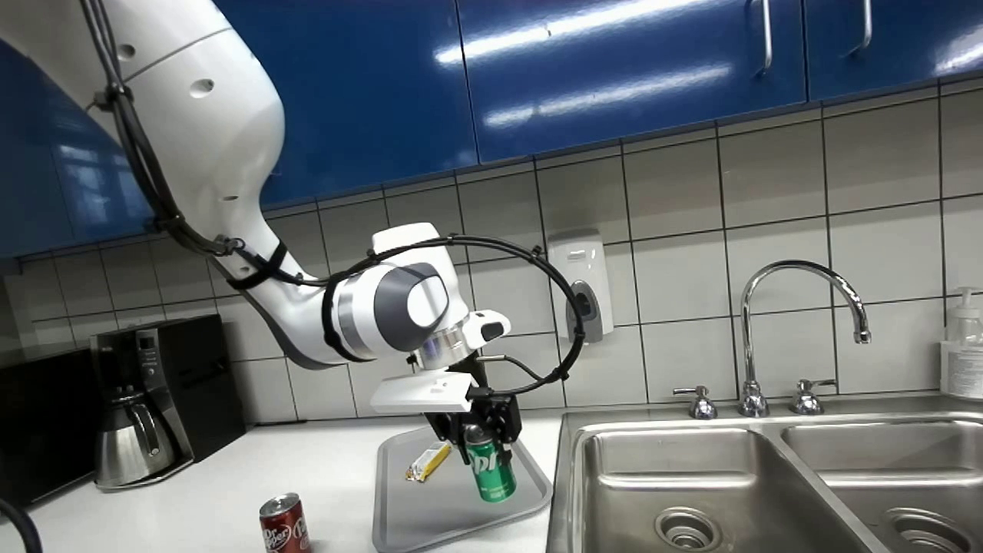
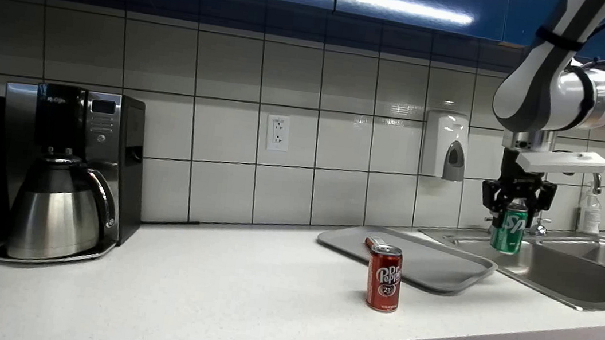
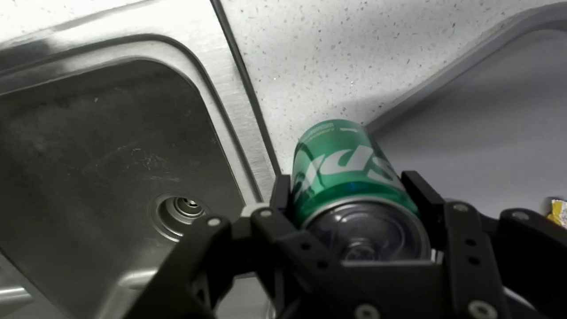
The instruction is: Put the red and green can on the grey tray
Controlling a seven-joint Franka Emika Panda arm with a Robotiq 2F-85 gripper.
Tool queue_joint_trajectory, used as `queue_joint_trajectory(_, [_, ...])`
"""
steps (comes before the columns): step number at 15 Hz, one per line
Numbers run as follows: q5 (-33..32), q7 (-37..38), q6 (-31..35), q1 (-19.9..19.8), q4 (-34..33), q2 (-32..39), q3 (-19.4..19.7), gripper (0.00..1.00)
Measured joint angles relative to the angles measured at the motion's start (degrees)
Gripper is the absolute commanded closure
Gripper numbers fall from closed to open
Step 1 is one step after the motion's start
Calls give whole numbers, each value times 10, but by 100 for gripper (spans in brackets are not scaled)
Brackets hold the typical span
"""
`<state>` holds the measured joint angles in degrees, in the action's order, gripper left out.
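My gripper (image 1: pixel 485 455) is shut on the green can (image 1: pixel 495 482) and holds it upright in the air, a finger on each side. The gripper (image 2: pixel 513 219) and green can (image 2: pixel 506 242) also show raised in an exterior view. In the wrist view the green can (image 3: pixel 341 153) hangs between the fingers (image 3: pixel 345 181), over the counter strip between sink and tray. The red can (image 2: pixel 384 284) stands upright on the counter in front of the grey tray (image 2: pixel 443 271); it also shows in an exterior view (image 1: pixel 284 528) and is out of the wrist view. The tray (image 1: pixel 430 511) lies flat.
A yellow oblong item (image 1: pixel 430 462) lies on the tray. The steel double sink (image 1: pixel 676 476) with a tall faucet (image 1: pixel 752 338) is beside the tray. A coffee maker (image 2: pixel 71 176) stands at the far end. A soap dispenser (image 1: pixel 581 288) hangs on the tiled wall.
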<state>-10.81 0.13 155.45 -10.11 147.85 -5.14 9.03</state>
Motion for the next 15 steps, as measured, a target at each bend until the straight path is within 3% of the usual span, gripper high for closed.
queue_joint_trajectory(15, [18, -1, 0, 20, -97, 114, -2, 61])
